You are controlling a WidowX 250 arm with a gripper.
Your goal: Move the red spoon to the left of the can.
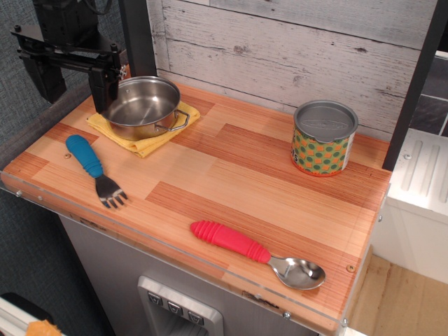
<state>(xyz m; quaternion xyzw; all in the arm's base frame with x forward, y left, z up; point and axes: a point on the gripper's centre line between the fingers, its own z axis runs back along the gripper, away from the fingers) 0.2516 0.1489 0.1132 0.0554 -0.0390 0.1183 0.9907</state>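
The red spoon point(241, 246) lies flat near the table's front edge. Its ribbed red handle points left and its shiny metal bowl points right. The can point(323, 138) stands upright at the back right, with a grey lid and an orange-yellow label with green dots. The spoon is in front of the can and slightly to its left, well apart from it. My black gripper point(70, 82) hangs over the table's back left corner, far from both. Its fingers stand wide apart and hold nothing.
A steel pot point(143, 106) with handles sits on a yellow cloth point(148, 145) at the back left, beside the gripper's right finger. A blue-handled fork point(91, 164) lies at the front left. The wooden table point(231, 168) backs onto a plank wall.
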